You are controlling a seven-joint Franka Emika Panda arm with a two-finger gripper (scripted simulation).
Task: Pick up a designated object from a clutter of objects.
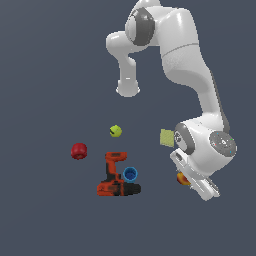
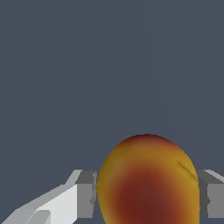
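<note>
Orange-yellow fruit (image 2: 148, 183) sits clamped between both gripper (image 2: 146, 194) fingers (image 2: 86, 192).

Fruit (image 2: 148, 183): rounded orange-yellow lump with a dark red patch, sitting between the two grey fingers (image 2: 86, 192), which stand against its sides.
Place: at the exterior view's right, mostly hidden behind the arm's wrist, well apart from the other scattered items.

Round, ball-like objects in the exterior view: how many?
3. Dark-red ball at the exterior view's left, yellow-green ball above the drill, orange-red fruit mostly hidden by the gripper. The arm could hide others.
</note>
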